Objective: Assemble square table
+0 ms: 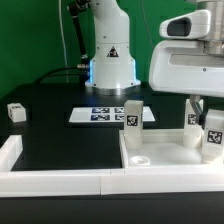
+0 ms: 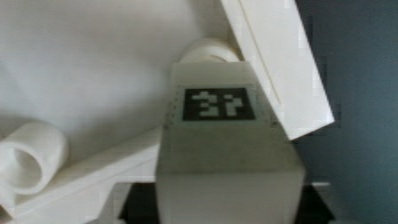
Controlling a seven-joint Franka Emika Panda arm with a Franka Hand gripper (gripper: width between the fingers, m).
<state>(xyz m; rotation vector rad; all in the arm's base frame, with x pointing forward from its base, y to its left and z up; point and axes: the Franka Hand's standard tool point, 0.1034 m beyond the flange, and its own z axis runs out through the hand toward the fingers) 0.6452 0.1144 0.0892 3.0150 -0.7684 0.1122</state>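
From where I sit, the gripper [image 2: 222, 198] looks clamped on one white leg [image 2: 217, 130]. In the wrist view that leg runs straight out from between the dark finger edges with its black-and-white tag facing the camera. Its far end sits right at a round corner socket [image 2: 214, 50] of the table top [image 2: 276, 60], just beside the raised rim. I cannot tell whether the end is touching the socket or just short of it.

In the exterior view the table top sits at the lower right of the frame on the black surface [image 1: 60, 135]. The white wrist housing [image 1: 190, 60] hangs over its right end, above the held leg at the right edge of the frame.

Inside the tray-like top I count two more tagged legs standing upright. One upright leg [image 1: 131, 117] is at its upper left corner and a second upright leg [image 1: 193, 120] is towards its upper right. Whether either is screwed in I cannot tell. The lower left corner shows a bare round socket.

A fourth leg [image 1: 15, 111] lies on the surface at the far left of the frame, well apart from the top. The marker board [image 1: 100, 115] lies flat at the centre, and the white border rails [image 1: 60, 180] run along the bottom.
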